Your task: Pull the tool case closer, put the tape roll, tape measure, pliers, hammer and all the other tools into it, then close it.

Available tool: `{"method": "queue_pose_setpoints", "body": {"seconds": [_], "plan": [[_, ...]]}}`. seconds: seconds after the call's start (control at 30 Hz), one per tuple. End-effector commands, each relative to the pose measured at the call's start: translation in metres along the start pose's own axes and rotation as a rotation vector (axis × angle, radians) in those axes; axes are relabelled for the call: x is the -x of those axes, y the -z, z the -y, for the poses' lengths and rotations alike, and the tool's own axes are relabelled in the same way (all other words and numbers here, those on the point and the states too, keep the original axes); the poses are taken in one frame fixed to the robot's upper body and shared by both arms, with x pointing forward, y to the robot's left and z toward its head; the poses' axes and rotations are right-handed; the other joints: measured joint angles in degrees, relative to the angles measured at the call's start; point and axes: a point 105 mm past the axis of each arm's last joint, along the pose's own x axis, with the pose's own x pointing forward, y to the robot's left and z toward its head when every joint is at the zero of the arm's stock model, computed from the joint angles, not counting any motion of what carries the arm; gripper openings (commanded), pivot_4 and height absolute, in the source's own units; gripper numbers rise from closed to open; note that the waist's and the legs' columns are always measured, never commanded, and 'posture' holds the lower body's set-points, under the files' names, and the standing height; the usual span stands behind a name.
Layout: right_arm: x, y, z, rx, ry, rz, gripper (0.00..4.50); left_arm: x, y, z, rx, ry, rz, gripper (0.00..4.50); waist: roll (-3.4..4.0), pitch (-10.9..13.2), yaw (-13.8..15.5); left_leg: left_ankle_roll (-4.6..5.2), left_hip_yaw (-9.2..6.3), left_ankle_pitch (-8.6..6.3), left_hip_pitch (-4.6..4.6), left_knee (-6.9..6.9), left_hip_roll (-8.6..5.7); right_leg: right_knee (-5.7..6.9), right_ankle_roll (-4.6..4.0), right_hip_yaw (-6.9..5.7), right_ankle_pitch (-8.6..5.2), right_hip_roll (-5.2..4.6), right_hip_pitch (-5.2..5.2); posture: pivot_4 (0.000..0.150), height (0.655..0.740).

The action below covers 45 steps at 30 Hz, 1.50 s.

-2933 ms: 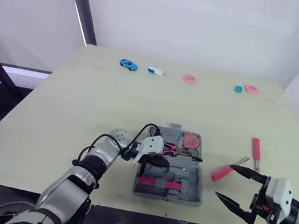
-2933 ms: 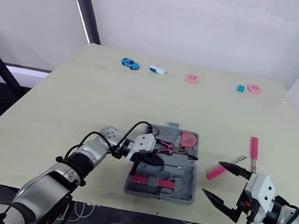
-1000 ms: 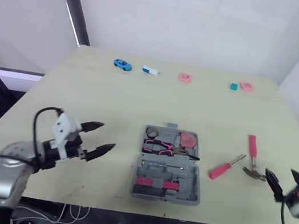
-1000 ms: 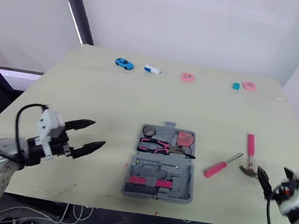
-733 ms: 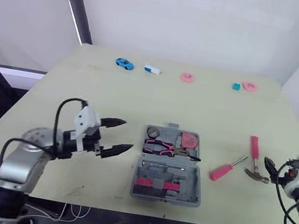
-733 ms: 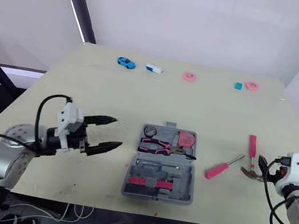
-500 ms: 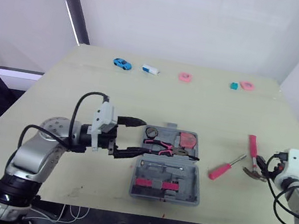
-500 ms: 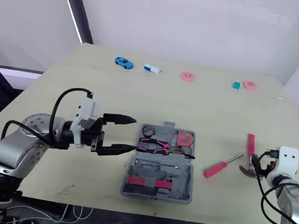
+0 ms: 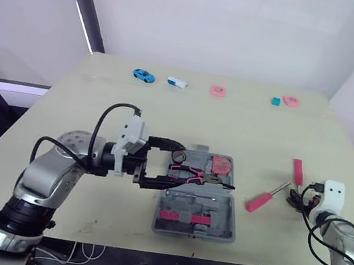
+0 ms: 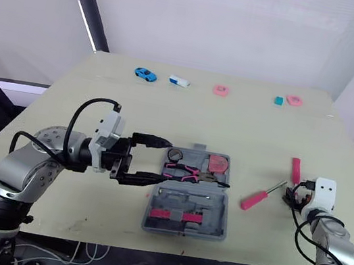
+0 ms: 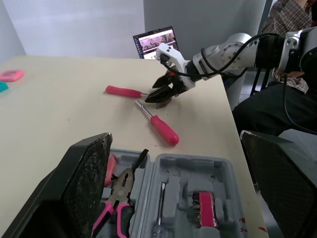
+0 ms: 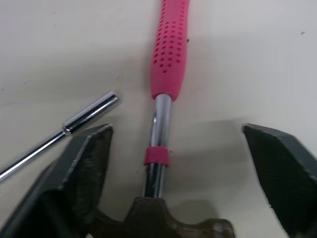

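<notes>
The hammer (image 12: pixel 169 54) lies near the table's (image 9: pixel 102 92) right edge, its steel neck straddled by the wide-spread right gripper (image 12: pixel 177 130). The fingers (image 12: pixel 84 173) should be closed squarely on the neck just above the head, with the screwdriver (image 9: pixel 261 201) tip alongside left clear. The left gripper (image 9: pixel 172 165), likewise spread wide, is held at the open tool case's (image 9: pixel 231 214) left edge. The hammer's head is partly cut off.

The right wrist view's edge cuts short the hammer (image 12: pixel 167 54) head and the screwdriver (image 12: pixel 91 115) shaft. From the head, the right gripper (image 9: pixel 300 200) jaws hide that hammer head. The small pieces (image 9: pixel 217 91) far across the bench (image 9: pixel 100 98) are too small to name.
</notes>
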Motion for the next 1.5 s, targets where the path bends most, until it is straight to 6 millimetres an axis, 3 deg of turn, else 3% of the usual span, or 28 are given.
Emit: {"method": "queue_pose_setpoints", "body": {"seconds": [0.03, 0.17, 0.23, 0.43, 0.63, 0.83, 1.0, 1.2, 1.5], "plan": [[-0.002, 0.005, 0.002, -0.012, 0.016, -0.043, 2.7, -0.001, -0.011, 0.002, -0.04, 0.025, 0.019, 4.5, 0.0, 0.0, 0.02, 0.0, 0.0, 0.0, 0.0, 0.0, 0.0, 0.0, 0.0, 0.0, 0.0, 0.0, 0.0, 0.15, 0.74], [-0.004, 0.013, 0.001, -0.026, 0.022, -0.107, 0.54, -0.003, -0.011, 0.002, -0.047, 0.022, 0.023, 4.5, -0.02, -0.01, -0.12, 0.0, 0.03, 0.0, 0.0, 0.0, 0.0, -0.02, 0.0, 0.06, 0.0, 0.01, 0.01, 0.15, 0.74], [-0.005, 0.013, 0.001, -0.023, 0.028, -0.107, 0.09, -0.003, -0.011, 0.001, -0.049, 0.02, 0.023, 4.5, -0.05, -0.03, -0.22, 0.0, 0.01, 0.0, 0.0, 0.01, 0.0, -0.02, 0.0, 0.06, 0.0, 0.02, 0.03, 0.15, 0.74], [-0.003, 0.003, 0.007, -0.012, 0.081, -0.053, 0.09, -0.004, -0.012, 0.001, -0.049, 0.021, 0.029, 4.5, -0.05, -0.03, -0.53, 0.0, -0.03, 0.0, 0.02, 0.04, -0.01, -0.02, 0.0, 0.32, -0.01, 0.21, 0.12, 0.15, 0.74], [0.004, -0.028, 0.023, 0.012, 0.15, 0.083, 0.09, -0.004, -0.01, 0.002, -0.034, 0.025, 0.04, 4.5, 0.0, 0.01, -0.54, 0.0, -0.02, 0.0, -0.02, 0.04, -0.07, -0.03, 0.01, 0.4, -0.01, 0.19, 0.11, 0.15, 0.74], [0.026, -0.059, 0.015, 0.131, 0.03, 0.169, 0.09, 0.0, -0.015, 0.007, 0.005, 0.065, 0.093, 4.5, 0.18, 0.12, -0.82, 0.0, 0.0, 0.0, -0.07, 0.0, -0.07, -0.05, 0.04, 0.46, -0.02, 0.21, 0.03, 0.15, 0.74], [0.049, -0.077, -0.014, 0.323, -0.21, 0.177, 0.09, 0.01, -0.007, 0.011, 0.029, 0.097, 0.057, 4.5, 0.22, 0.16, -1.24, 0.0, -0.01, 0.0, -0.02, -0.04, -0.03, -0.03, 0.06, 0.51, -0.04, 0.29, -0.01, 0.15, 0.74], [0.075, -0.081, -0.053, 0.545, -0.493, 0.091, 0.09, 0.029, 0.007, 0.011, 0.038, 0.106, 0.002, 4.5, 0.21, 0.22, -1.01, 0.0, 0.0, 0.0, -0.01, -0.03, -0.01, -0.02, 0.19, 0.48, -0.15, 0.29, -0.02, 0.15, 0.74], [0.119, -0.058, -0.143, 0.823, -1.001, -0.074, 0.09, 0.07, 0.023, 0.013, 0.039, 0.101, -0.099, 4.5, -0.09, 0.53, -1.1, 0.0, -0.09, 0.0, -0.05, -0.02, 0.08, -0.04, 0.06, 0.47, -0.22, 0.27, -0.1, 0.15, 0.74]]}}
